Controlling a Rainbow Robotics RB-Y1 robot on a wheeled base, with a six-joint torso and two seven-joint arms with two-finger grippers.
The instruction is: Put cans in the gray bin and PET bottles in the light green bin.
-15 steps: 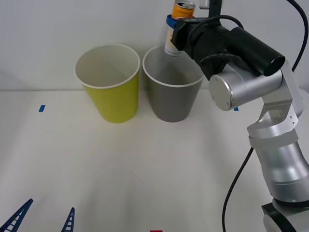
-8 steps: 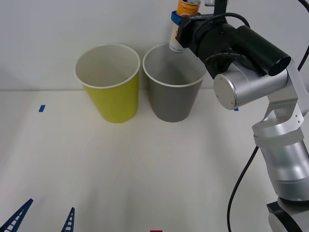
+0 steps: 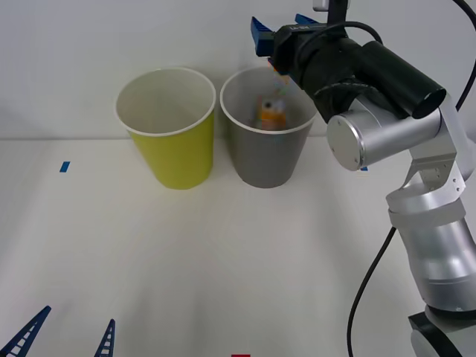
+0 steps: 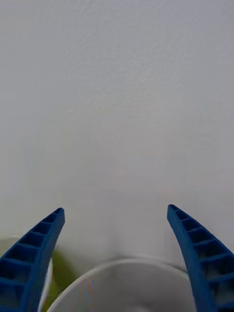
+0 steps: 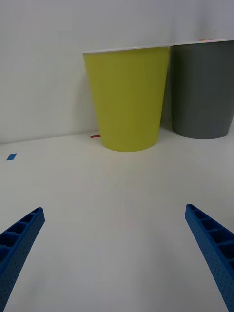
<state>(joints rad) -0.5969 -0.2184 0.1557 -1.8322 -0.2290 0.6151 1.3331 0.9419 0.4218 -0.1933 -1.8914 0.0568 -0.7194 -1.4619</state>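
Can dropping into the gray bin

We hold our right gripper (image 3: pixel 280 26) high over the gray bin (image 3: pixel 265 158), and its blue fingers (image 4: pixel 39 248) are spread wide with nothing between them. The can (image 3: pixel 270 111) is inside the mouth of the gray bin, just below the white rim. It looks blurred, so we think it is falling right now. The light green bin (image 3: pixel 170 152) stands just beside the gray one, on its left, and looks bare inside from what we can see.

To do this step well, we think we should keep the right arm quiet above the gray bin until the can has landed. Then we should lift straight up and away, so we do not bump the rim or tip the bin. The fingers can stay spread.

Our left gripper (image 3: pixel 63 336) waits low over the worktop (image 3: pixel 223 268), near its front edge, well apart from both bins. Its fingers are spread too and hold nothing.

Some things are hard to see. We cannot see the bottom of either bin, so we cannot tell if anything else lies inside. The can is too blurred for us to read its label or tell which way up it is. In the right wrist view, the gray bin is cut off, and we see just a bit of its white rim (image 4: pixel 122 265).
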